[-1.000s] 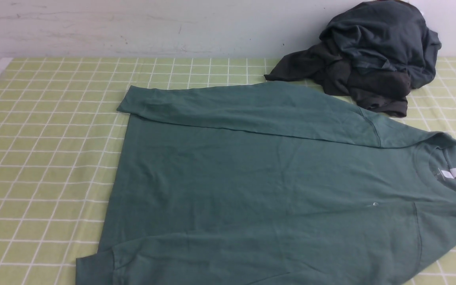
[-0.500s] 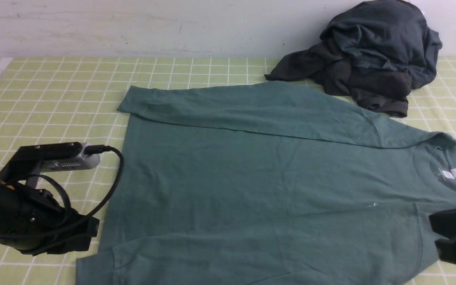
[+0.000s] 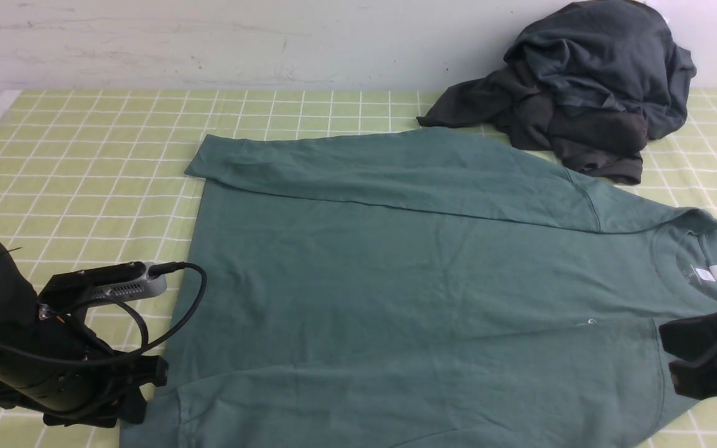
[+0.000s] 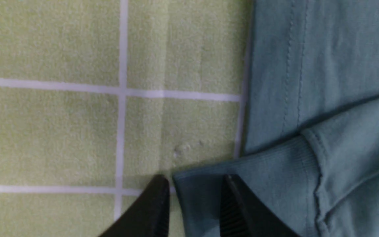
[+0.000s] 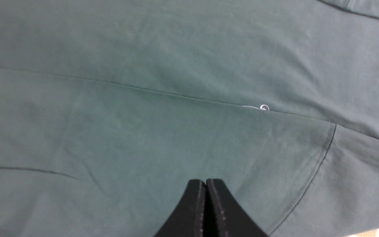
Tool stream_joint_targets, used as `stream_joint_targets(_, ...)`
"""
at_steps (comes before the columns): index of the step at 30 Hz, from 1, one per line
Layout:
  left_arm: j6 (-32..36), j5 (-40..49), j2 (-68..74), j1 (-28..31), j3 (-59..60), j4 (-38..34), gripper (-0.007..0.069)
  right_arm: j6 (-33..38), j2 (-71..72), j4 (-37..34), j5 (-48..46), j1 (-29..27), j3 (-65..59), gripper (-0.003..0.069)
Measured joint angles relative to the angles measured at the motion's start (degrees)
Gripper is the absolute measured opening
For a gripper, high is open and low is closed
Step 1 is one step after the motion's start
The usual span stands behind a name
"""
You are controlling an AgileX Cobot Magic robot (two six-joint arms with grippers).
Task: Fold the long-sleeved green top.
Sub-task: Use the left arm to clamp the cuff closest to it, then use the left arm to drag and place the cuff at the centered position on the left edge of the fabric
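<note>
— Pale scuffed wall behind, yellow-green checked cloth over the counter [image 3: 84, 155]. Spotted the task's garment?

— Found the green long-sleeved top [image 3: 396, 267] spread flat across the middle of that cloth, neck toward the robot's right, white neck label [image 3: 716, 272] showing. Saw the far sleeve [image 3: 396, 168] laid across the body and the near sleeve [image 3: 365, 386] folded in along the near edge. Noticed a dark heap of clothes [image 3: 582, 81] at the back right, lying against the top's far shoulder.

— And the pincers?

— Caught the left pincer [image 4: 195, 180] low at the near left corner, jaws parted, one over the ribbed cuff [image 4: 262, 177] and the other over bare cloth, straddling the cuff's edge; gripped nothing yet. Saw the right pincer [image 5: 205, 182] closed tight on nothing, poised over the top near the shoulder seam [image 5: 321, 154].

— Which step, then?

— Judged it a straightening of the near sleeve's cuff: sleeves in, body not yet doubled. Reckoned the next move needed the left jaws closed on the cuff alone, and the right jaws kept shut and still. Expected a small shift of the cuff by the left pincer alone toward the far side after that. Feared a dragged lower layer or a slipped sleeve otherwise.
</note>
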State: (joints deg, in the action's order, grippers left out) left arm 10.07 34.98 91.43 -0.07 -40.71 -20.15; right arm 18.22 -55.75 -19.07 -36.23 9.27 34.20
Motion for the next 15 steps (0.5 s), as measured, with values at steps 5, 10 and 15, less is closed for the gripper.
stream_joint_targets(5, 1.1, 0.2, 0.7, 0.0, -0.6, -1.1, 0.0088, 0.0, 0.0, -0.5, 0.0, 0.0, -0.1, -0.0014)
stream_joint_targets(10, 5.3, 4.0, -0.7, 0.0, -2.6, -2.8, 0.0006, 0.0, 0.0, -0.5, 0.0, 0.1, -0.1, -0.0014)
stream_joint_targets(15, 7.8, 7.4, -5.9, 0.0, -8.6, -3.2, 0.0006, 0.0, 0.0, -0.6, 0.0, 0.2, -0.1, -0.0014)
